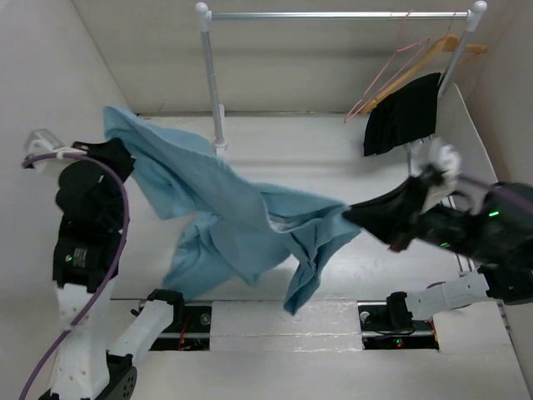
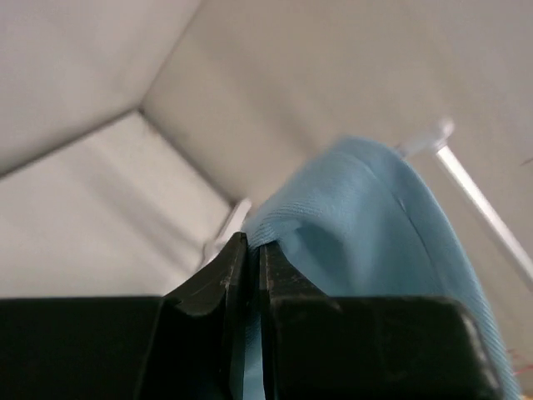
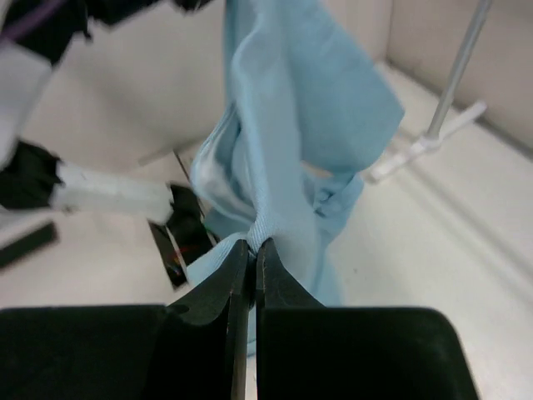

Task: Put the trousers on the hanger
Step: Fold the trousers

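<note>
The light blue trousers (image 1: 233, 212) hang stretched in the air between my two grippers, with folds drooping toward the table. At the upper left corner of the cloth my left gripper (image 1: 117, 154) is shut on it; the left wrist view shows fabric (image 2: 375, 225) pinched between the closed tips (image 2: 252, 243). My right gripper (image 1: 350, 215) is shut on the opposite edge, and the trousers (image 3: 291, 100) bunch at its tips (image 3: 252, 246). An empty pink wire hanger (image 1: 387, 79) hangs at the right end of the rail (image 1: 333, 15), far from both grippers.
Beside the pink one, a wooden hanger (image 1: 454, 46) carries a small black garment (image 1: 404, 112). The rack's left post (image 1: 212, 83) stands just behind the trousers, its foot on the table. White walls enclose the table at left, back and right.
</note>
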